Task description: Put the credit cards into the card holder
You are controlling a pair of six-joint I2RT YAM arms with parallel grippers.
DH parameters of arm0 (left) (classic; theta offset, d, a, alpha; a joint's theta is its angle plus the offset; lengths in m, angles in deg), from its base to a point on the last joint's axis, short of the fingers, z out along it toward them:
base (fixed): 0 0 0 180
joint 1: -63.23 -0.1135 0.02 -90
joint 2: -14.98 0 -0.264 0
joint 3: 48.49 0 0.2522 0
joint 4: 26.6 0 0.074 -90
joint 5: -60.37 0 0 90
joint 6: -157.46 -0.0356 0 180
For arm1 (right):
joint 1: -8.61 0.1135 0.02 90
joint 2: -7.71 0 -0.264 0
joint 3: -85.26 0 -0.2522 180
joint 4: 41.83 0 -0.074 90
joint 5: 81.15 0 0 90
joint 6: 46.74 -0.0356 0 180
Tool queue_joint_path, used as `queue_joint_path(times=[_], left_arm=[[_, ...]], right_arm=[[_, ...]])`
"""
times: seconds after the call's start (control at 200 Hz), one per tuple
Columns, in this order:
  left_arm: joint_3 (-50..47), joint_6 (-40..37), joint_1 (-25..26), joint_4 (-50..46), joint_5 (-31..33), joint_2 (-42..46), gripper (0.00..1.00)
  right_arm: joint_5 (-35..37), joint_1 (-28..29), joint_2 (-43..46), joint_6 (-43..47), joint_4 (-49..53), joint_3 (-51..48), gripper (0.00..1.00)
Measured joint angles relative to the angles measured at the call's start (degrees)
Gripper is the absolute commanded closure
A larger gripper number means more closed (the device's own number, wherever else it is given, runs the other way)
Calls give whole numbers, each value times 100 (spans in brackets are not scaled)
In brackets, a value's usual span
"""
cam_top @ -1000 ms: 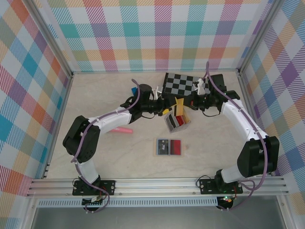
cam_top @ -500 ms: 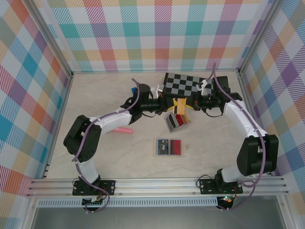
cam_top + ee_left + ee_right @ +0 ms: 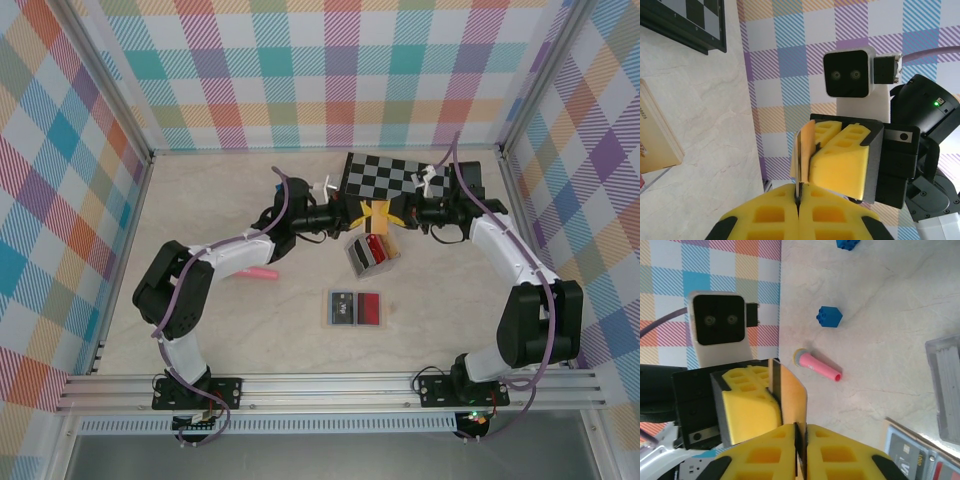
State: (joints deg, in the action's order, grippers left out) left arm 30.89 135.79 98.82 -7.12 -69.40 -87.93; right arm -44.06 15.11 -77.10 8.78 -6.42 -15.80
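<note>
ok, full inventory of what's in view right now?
checkerboard: 1, black-grey, back centre
clear box: 1, clear, open, in front of the checkerboard, red showing inside
card holder: 1, clear, near centre
black card: 1, black, in the card holder
red card: 1, red, in the card holder
held card: 1, orange-tan, between both hands
pink marker: 1, pink, left of centre
blue blocks: 2, blue, back left
left hand: shut on held card
right hand: shut on held card
</note>
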Motion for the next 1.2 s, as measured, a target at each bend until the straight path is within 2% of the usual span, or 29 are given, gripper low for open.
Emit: queue_joint_path(times=[0.07, 0.16, 0.285, 0.345, 0.45, 0.57, 0.68, 0.89, 1.2], left_arm=[[-79, 94, -4, 42, 15, 0, 80], [-208, 72, -9, -15, 83, 0, 55], [-407, -407, -11, -994, 461, 160, 42], [-505, -737, -4, -1803, 785, 358, 41], [-785, -1252, 66, -2924, 1311, 798, 40], [-1268, -1526, 212, -3552, 1683, 1174, 40], [-1545, -1670, 463, -4011, 1943, 1224, 40], [-1633, -1742, 807, -4332, 2138, 1185, 42], [-1633, -1805, 868, -4363, 2188, 909, 45]], right_arm=[[-59, 0, 2, -28, -20, -28, 97], [48, 20, 72, 33, 90, -81, 97], [894, 116, 518, 269, 566, -352, 97], [1582, 280, 841, 420, 837, -577, 97], [2809, 968, 1362, 610, 1174, -1093, 97], [3792, 1797, 1908, 601, 1296, -1886, 97], [4398, 2205, 2304, 422, 1276, -2540, 97], [4649, 2323, 2658, -70, 782, -3340, 96], [4649, 2323, 2459, -435, 129, -3464, 96]])
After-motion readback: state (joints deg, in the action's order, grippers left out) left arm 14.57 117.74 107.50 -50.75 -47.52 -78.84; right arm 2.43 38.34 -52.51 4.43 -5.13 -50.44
